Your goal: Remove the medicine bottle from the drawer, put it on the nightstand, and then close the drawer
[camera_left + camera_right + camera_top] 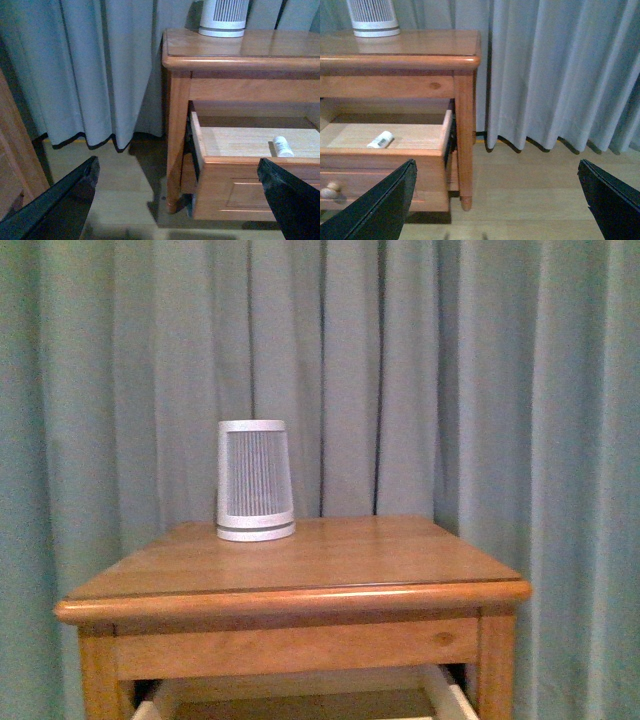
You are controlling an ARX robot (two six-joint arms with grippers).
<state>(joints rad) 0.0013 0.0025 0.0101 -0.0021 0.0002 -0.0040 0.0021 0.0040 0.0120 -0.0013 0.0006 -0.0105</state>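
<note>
Both grippers are hanging wide open and gripping nothing. The left gripper is hovering low, off the left front corner of the taller honey-coloured wooden drawer, its black fingers spread apart. The right gripper is doing the same off the right corner. Neither is touching anything.

The tiny white cylindrical medicine bottle is lying on its side on the drawer's pale floor, near the front wall and roughly mid-width as far as I can tell. The drawer is standing pulled out, so I'm guessing the grab is the step in hand.

My tip: come in from above over the front wall and line the fingers up across the bottle's short width, not its length. Then close slowly, because a round thing lying flat is probably going to roll if one finger is touching first.

Up on the small honey-coloured wooden nightstand, the large white ribbed tapered cylinder is taking the back left. That's leaving the bare front right looking like the safe landing spot.
</note>
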